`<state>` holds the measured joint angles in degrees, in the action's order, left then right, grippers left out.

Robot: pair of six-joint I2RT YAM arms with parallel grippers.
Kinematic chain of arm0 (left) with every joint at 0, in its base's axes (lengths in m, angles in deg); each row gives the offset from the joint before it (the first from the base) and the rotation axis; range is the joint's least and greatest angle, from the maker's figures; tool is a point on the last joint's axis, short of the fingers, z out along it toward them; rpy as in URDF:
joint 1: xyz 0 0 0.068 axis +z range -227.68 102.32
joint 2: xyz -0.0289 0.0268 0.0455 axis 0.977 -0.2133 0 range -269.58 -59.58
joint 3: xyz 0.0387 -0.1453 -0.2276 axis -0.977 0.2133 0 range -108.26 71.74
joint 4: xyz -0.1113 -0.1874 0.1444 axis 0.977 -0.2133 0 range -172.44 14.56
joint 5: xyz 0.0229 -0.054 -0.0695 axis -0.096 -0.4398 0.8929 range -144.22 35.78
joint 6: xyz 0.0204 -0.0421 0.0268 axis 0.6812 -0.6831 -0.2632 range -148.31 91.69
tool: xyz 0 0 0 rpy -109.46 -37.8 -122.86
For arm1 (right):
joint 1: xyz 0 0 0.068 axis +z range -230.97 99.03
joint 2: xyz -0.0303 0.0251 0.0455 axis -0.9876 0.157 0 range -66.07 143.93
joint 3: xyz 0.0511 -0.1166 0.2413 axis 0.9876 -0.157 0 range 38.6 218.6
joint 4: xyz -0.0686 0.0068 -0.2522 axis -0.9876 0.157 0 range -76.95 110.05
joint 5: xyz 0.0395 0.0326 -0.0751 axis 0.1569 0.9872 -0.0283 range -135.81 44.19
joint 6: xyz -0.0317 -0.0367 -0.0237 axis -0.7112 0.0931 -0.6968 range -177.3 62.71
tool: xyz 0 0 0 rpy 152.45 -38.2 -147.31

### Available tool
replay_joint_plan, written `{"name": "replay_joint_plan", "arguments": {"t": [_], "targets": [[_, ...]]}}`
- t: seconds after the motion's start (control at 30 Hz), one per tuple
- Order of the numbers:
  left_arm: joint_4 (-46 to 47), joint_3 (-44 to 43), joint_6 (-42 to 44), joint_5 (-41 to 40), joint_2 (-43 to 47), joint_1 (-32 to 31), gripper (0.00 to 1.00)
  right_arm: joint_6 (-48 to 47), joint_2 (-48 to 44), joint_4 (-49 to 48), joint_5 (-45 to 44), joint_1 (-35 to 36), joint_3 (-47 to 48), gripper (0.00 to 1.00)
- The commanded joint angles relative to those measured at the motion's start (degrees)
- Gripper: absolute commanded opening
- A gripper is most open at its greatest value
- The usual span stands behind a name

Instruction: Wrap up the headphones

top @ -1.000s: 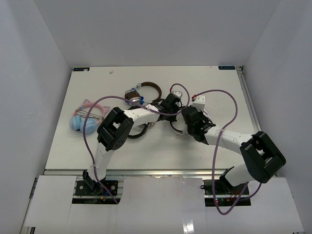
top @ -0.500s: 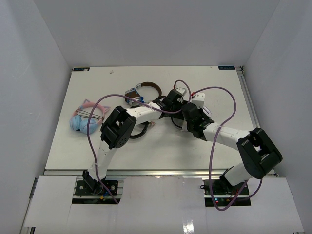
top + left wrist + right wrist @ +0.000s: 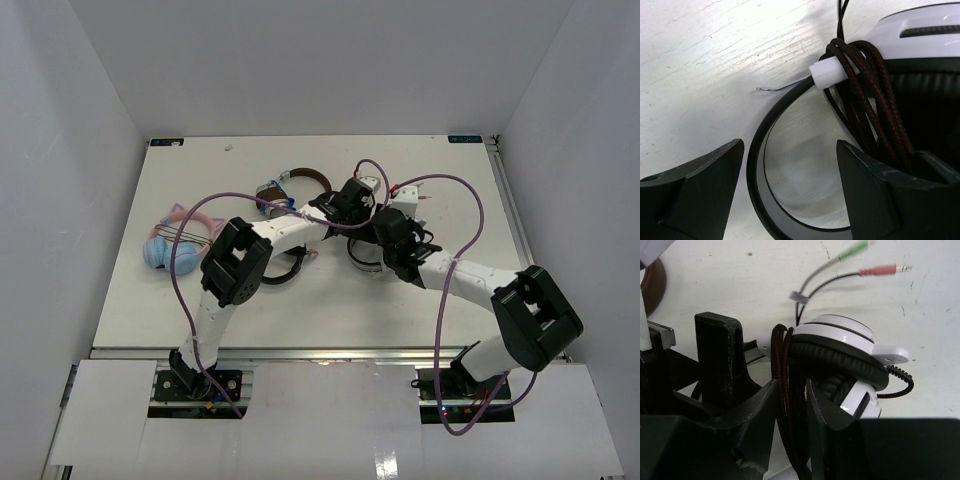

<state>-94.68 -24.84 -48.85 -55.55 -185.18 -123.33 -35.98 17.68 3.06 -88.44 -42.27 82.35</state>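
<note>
no readable text, corner labels illegible

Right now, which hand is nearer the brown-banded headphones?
Left. Left hand is just right of the brown-banded headphones; right hand is farther right, at the white headphones.

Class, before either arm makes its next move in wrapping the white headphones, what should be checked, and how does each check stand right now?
1. The left jaws open: ok.
2. Nothing stray between the left jaws: not ok, a black band lies there.
3. The cable bundled against the ear cup of the headphones: ok.
4. The right jaws gripping the cable strands that run between them: cannot tell.
5. The plugs tucked in: not ok, loose on the table.
</note>
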Motion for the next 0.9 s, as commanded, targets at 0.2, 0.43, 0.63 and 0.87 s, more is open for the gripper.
{"name": "replay_joint_plan", "arguments": {"t": [0.2,0.43,0.63,0.87], "targets": [[-4.67,-3.68,1.03,-4.56,6.51,-0.06,0.87,-1.83,-7.69,1.81,0.27,0.41,2.13,0.38],[-5.98,-3.20,2.13,-4.93,9.67,-0.05,0.88,-2.15,-13.82,6.07,1.04,0.41,3.33,0.40],[-9.14,-2.88,4.45,-1.41,13.75,0.03,0.84,-2.33,-19.36,13.86,7.88,0.33,5.68,0.40],[-10.24,9.85,5.08,1.15,28.77,0.03,0.84,0.62,-30.76,22.09,23.54,0.33,3.98,0.60]]}}
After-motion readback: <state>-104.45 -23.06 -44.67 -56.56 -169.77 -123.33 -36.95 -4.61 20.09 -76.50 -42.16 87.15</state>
